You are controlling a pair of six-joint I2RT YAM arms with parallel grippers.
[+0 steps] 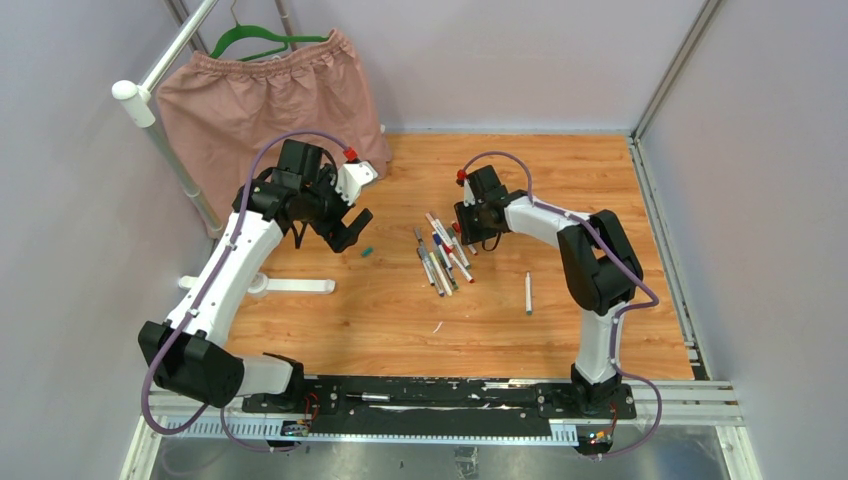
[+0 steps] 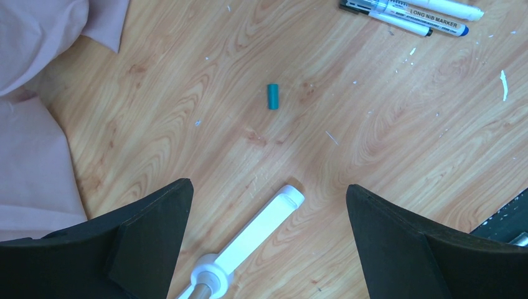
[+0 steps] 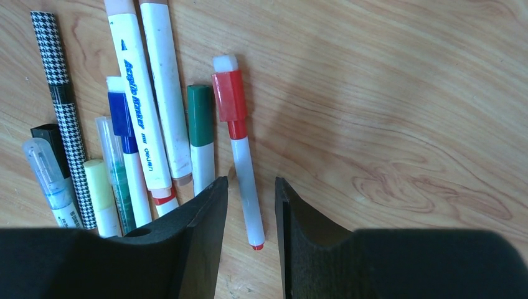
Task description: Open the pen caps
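Observation:
Several pens (image 1: 440,255) lie bunched at the table's middle, and one pen (image 1: 528,292) lies apart to the right. My right gripper (image 1: 462,225) hangs low over the bunch. In the right wrist view it (image 3: 251,180) is narrowly open, its fingers either side of the white barrel of a red-capped pen (image 3: 244,180) that lies on the wood, with its red cap (image 3: 229,96) on. Green-capped (image 3: 200,115) and blue-capped (image 3: 121,112) pens lie beside it. My left gripper (image 1: 352,230) is wide open and empty (image 2: 268,185) above a loose teal cap (image 2: 273,96), which also shows from above (image 1: 367,251).
A long white bar with rounded ends (image 1: 290,286) lies under the left arm, and it also shows in the left wrist view (image 2: 268,218). Pink cloth (image 1: 260,100) on a green hanger (image 1: 260,40) hangs at the back left from a rack pole (image 1: 170,150). Metal frame rails border the wooden table.

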